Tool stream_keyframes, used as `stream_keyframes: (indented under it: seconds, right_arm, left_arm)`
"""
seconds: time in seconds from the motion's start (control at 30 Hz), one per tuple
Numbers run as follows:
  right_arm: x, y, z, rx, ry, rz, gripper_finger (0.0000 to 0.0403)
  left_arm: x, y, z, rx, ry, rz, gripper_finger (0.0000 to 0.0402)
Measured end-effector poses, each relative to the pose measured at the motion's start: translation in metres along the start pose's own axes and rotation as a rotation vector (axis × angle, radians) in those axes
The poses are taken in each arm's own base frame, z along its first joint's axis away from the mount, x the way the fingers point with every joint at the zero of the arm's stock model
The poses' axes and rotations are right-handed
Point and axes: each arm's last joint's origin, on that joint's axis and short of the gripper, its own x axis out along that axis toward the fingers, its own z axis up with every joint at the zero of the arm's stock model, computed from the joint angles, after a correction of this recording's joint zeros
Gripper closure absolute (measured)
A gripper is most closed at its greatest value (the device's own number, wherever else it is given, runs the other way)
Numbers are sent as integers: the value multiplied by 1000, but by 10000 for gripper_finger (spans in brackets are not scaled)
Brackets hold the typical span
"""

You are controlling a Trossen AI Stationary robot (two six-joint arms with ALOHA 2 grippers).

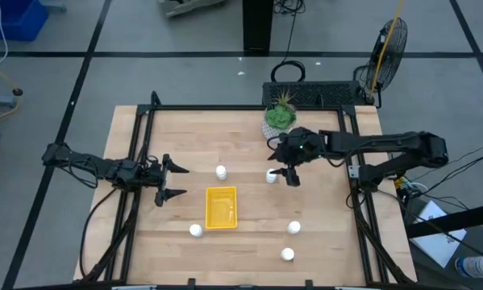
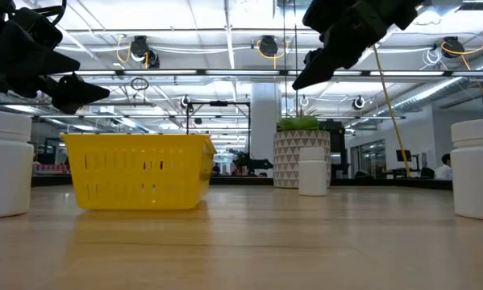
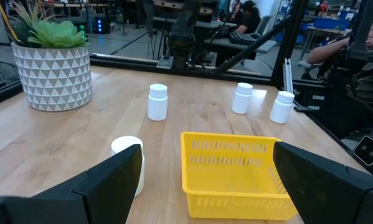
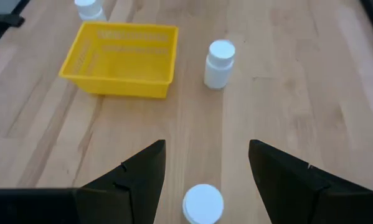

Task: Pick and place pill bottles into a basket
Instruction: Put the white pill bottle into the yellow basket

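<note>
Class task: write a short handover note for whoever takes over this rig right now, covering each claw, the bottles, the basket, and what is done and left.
Left claw: open, empty, left of the yellow basket.
Right claw: open, over one pill bottle near the plant pot, not gripping it.
Other bottles on the table.
Done: nothing; basket empty.
Left: all five bottles.

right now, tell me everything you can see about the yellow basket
The yellow basket is a small, shallow rectangular tray of what looks like bright plastic, with slotted walls and a thicker rim. It sits flat and upright near the table's middle, empty. No pill bottle or gripper touches it; the bottles stand apart around it.
</note>
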Motion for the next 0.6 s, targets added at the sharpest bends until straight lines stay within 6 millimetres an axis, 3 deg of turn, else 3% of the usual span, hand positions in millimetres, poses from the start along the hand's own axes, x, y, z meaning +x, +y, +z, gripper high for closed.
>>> stream_keyframes:
  seconds: [0.47,0.6]
  right_arm:
    - [-2,-9,-16,79,151,-63,181]
    - [12,-19,-22,102,190,-79,181]
  left_arm:
    - [0,0,0,-29,1,-1,36]
    - [0,0,0,-30,1,-1,36]
